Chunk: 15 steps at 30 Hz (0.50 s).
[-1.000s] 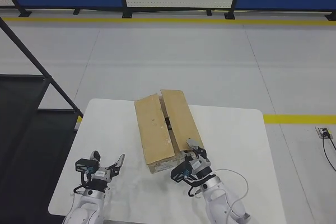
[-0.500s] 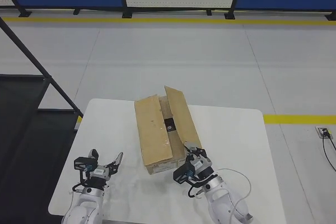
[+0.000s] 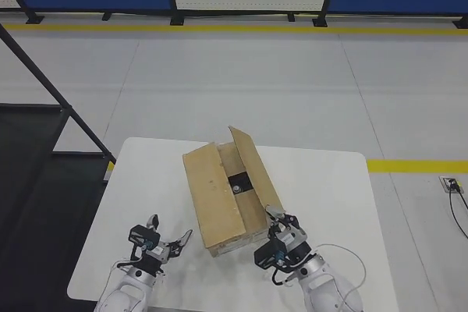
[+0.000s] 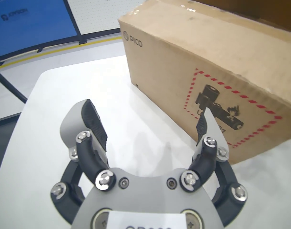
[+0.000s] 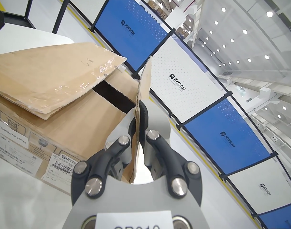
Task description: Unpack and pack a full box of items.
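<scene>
1. a brown cardboard box (image 3: 218,204) stands in the middle of the white surface (image 3: 327,187). its long sides run away from the robot, and the far end slants a little to the left.
2. the left top flap (image 3: 209,187) lies nearly flat over the box. the right top flap (image 3: 253,168) is lifted and tilts up and outward.
3. a dark gap shows between the two flaps, with a black item (image 3: 236,185) inside it. what that item is cannot be told.
4. the right jaws are at the near right corner of the box, pressed onto the near corner of the right top flap. the right wrist view shows the cardboard edge pinched between the black ribbed pads (image 5: 143,116).
5. the left jaws are spread wide and hold nothing. their black ribbed pads (image 4: 94,122) hang over bare surface just beside the box's left long wall, close to its near end. whether one fingertip touches the wall cannot be told.
6. that left wall bears a red dashed-line marking (image 4: 231,114) around a black drawing. the near end wall carries white printed labels (image 5: 10,132).
7. beyond the surface lies a pale floor with a yellow line (image 3: 425,165). blue and white partition panels (image 5: 131,32) stand further back.
</scene>
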### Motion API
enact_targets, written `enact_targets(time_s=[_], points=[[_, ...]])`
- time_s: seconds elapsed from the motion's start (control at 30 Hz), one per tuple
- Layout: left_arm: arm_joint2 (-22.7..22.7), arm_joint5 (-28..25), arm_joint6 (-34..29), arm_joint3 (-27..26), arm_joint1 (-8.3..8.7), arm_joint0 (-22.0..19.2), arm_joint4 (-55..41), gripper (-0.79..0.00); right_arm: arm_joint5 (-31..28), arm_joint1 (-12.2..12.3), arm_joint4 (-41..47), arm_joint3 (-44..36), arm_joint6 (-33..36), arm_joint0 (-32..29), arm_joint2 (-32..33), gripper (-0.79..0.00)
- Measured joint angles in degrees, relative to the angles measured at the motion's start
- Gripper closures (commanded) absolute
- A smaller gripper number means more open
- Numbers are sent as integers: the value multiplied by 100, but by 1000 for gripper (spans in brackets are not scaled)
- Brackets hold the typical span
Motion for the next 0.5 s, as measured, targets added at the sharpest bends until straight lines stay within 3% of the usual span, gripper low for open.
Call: enact_targets(time_s=[0.17, 0.5], points=[[73, -363, 102, -31, 37, 78, 374, -785, -119, 13, 71, -64, -124, -79, 80, -785], [396, -227, 28, 12, -11, -25, 435, -785, -335, 60, 206, -303, -593, -360, 253, -785]])
